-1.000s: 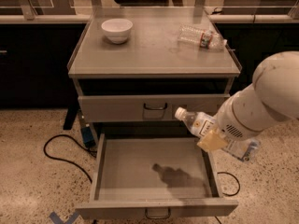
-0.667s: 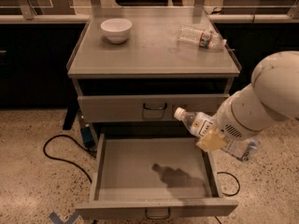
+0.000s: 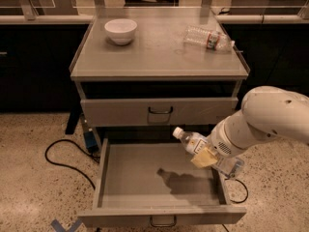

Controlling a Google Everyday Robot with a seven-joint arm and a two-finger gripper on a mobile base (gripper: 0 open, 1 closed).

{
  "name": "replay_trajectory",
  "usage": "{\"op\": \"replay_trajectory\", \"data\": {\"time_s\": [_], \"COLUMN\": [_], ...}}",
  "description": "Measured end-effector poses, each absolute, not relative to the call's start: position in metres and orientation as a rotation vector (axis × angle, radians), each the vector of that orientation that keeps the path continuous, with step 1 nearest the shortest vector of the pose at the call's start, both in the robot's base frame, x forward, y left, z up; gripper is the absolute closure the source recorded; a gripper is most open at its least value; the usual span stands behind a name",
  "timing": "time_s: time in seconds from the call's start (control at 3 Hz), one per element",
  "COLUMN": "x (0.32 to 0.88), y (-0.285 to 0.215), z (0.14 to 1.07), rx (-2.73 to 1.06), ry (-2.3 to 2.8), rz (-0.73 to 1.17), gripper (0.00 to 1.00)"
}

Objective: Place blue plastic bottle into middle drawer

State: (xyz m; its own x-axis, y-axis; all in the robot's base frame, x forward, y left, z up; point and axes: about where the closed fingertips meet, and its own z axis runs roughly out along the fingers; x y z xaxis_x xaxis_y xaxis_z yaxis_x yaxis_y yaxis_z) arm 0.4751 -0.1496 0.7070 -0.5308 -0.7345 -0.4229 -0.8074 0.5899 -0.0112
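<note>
We see our tool clenched on the blue plastic bottle, which tilts cap-left above the right side of the open middle drawer. On the grey table a white bowl stands and a clear bottle lies. A black cable trails across the speckled floor.

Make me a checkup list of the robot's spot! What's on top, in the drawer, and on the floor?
Surface: grey cabinet top, two things on it.
Job's things: blue plastic bottle held tilted over the open middle drawer.
Clutter: white bowl; clear bottle lying down.
Gripper: gripper shut on the blue plastic bottle, above the drawer's right side.
Cables: black cable looping on the floor, left.
Surroundings: speckled floor, dark counters behind.
</note>
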Motion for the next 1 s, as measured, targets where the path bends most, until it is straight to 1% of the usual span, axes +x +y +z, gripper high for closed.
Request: {"op": "replay_trajectory", "data": {"time_s": [0.33,0.67,1.0], "x": [0.469,0.442,0.404], "y": [-0.149,-0.154,-0.151], "z": [0.696,0.626,0.529], "rx": [-1.238,-1.185,-1.183], "ry": [2.452,2.541,2.657], "rz": [0.259,0.318,0.349], "gripper": [1.0,1.0,1.0]}}
